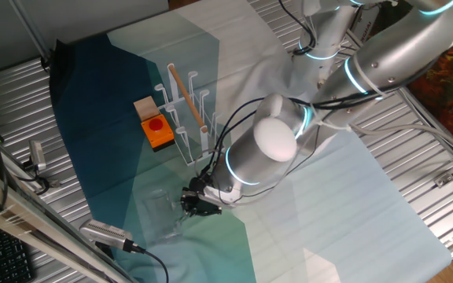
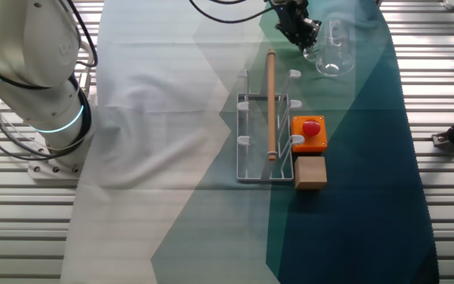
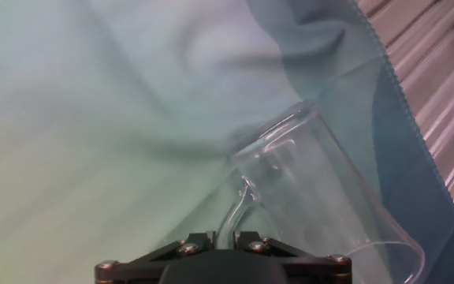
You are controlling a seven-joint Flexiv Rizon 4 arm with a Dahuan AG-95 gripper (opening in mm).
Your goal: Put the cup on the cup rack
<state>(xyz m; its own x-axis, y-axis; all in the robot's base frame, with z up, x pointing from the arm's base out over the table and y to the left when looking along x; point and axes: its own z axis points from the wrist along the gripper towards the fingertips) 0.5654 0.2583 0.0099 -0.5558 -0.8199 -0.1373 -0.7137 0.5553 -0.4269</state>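
The cup [image 3: 314, 197] is a clear glass mug lying tilted on the blue-green cloth. Its handle [image 3: 239, 209] runs down between my fingertips. My gripper [image 3: 222, 235] is closed narrowly on that handle. In the other fixed view the gripper [image 2: 294, 28] is at the far end of the cloth with the cup [image 2: 333, 54] just right of it. In one fixed view the gripper [image 1: 199, 200] is near the front and the cup [image 1: 162, 208] shows only faintly. The white cup rack [image 2: 252, 138] [image 1: 185, 130] stands mid-cloth, apart from the cup.
A wooden rod [image 2: 271, 102] lies along the rack. An orange box with a red button [image 2: 309, 132] and a brown block [image 2: 310, 172] sit beside the rack. The cloth's edge and ribbed metal table [image 3: 440, 71] lie right of the cup. Cables and clamps [image 1: 104, 232] are nearby.
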